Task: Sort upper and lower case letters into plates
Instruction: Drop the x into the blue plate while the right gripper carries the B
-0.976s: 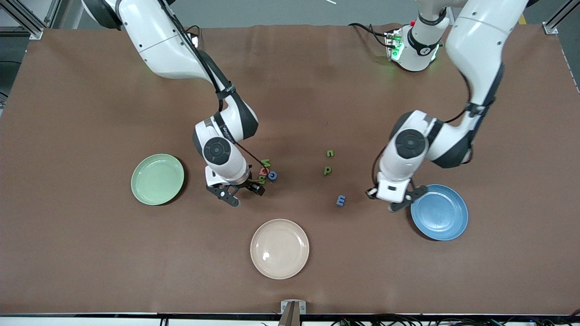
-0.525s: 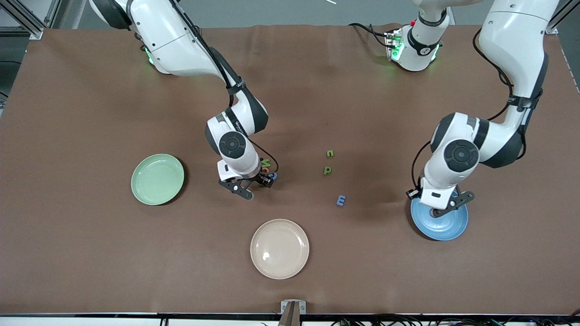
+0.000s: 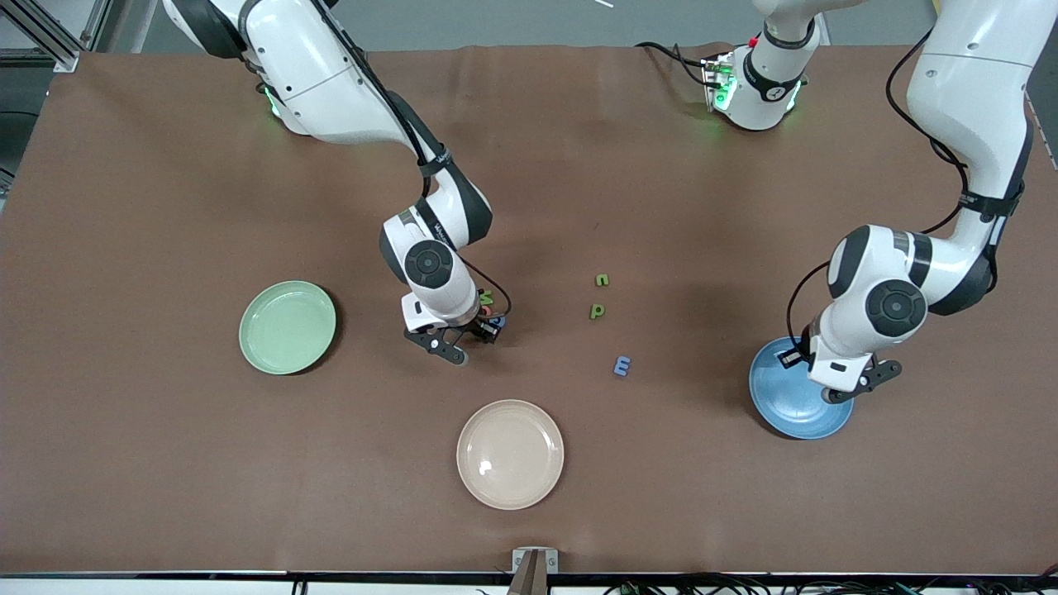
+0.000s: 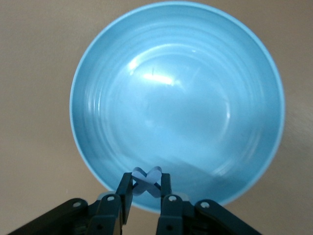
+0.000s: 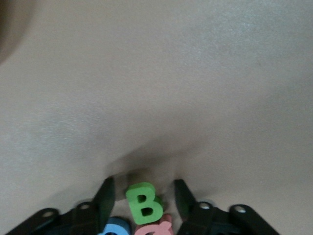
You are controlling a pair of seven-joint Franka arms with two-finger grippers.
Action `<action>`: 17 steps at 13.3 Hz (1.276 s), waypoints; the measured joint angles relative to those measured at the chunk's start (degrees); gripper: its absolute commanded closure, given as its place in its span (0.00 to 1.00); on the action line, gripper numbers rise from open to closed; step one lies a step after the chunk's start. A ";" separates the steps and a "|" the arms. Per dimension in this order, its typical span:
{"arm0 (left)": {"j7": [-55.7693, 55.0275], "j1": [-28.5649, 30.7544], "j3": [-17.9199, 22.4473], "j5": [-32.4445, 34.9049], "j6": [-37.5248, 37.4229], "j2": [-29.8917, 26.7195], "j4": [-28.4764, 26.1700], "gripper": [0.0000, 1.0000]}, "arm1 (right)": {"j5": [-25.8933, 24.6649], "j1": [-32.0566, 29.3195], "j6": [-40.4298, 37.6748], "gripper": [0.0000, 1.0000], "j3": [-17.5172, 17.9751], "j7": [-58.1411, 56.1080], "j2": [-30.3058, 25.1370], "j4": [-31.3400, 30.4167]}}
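Note:
My left gripper (image 4: 145,182) is shut on a small blue X-shaped letter (image 4: 152,174) and hangs over the blue plate (image 4: 176,98), near its rim. In the front view that left gripper (image 3: 833,382) covers part of the blue plate (image 3: 785,413). My right gripper (image 3: 460,337) is down at a cluster of letters. It is open, with a green B (image 5: 144,203) standing free between its fingers (image 5: 108,196). A blue letter (image 5: 115,227) and a pink-red letter (image 5: 155,228) lie against the B. The pale green plate (image 3: 287,326) holds nothing.
Mid-table lie a green n (image 3: 602,280), a green p (image 3: 597,311) and a blue m (image 3: 621,365). A beige plate (image 3: 510,454) sits nearer the front camera. Another green letter (image 3: 486,296) shows beside the right wrist.
The left arm has carried the blue letter from beside the blue plate to over it. The right gripper has shifted onto the letter cluster, its fingers drawing in around the green B.

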 measured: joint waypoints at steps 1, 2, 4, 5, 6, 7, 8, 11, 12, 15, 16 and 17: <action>0.49 0.56 0.00 0.00 1.13 0.82 0.02 0.78 | 0.00 0.05 -0.02 0.70 -0.02 0.00 0.00 0.00; 0.57 0.78 0.00 0.00 1.90 1.55 0.09 0.48 | 0.00 0.18 0.01 0.84 -0.01 0.00 -0.01 0.19; 0.57 0.77 -0.04 0.00 2.28 2.56 0.48 0.00 | 0.00 0.54 -0.18 0.99 -0.06 0.01 -0.20 0.46; 0.56 0.80 -0.04 0.00 2.30 2.77 0.57 0.00 | -0.01 0.63 -0.25 1.00 -0.08 0.01 -0.14 0.42; 0.43 0.80 -0.11 0.00 2.30 2.78 0.59 0.00 | 0.00 0.62 -0.26 1.00 -0.11 0.01 -0.14 0.44; -0.06 0.77 -0.45 0.00 2.28 2.75 0.60 0.00 | 0.04 0.59 -0.26 1.00 -0.17 0.00 -0.14 0.44; -0.93 0.67 -1.00 0.00 2.12 2.58 0.61 0.00 | 0.03 0.47 -0.24 1.00 -0.37 -0.30 -0.14 0.46; -7.15 0.45 -7.53 0.00 -1.40 1.55 0.94 0.00 | 0.02 -2.42 -1.89 1.00 -1.39 -6.14 -0.49 0.66; -10.16 0.16 -10.39 0.00 -2.15 1.19 0.96 0.00 | 0.02 -4.33 -3.79 1.00 -1.51 -9.28 -0.99 0.93; -18.81 -5.02 -14.52 0.00 -2.34 1.02 0.86 0.03 | 0.02 -11.79 -9.61 1.00 -1.77 -21.72 -5.42 -0.41; -21.20 -8.09 -14.51 0.00 -1.90 1.20 0.79 0.04 | 0.02 -14.45 -10.40 1.00 -1.82 -26.51 -7.64 -2.34; -23.23 -10.98 -14.43 0.00 -0.87 1.54 0.68 0.05 | 0.02 -17.18 -10.82 1.00 -1.85 -31.47 -10.04 -4.91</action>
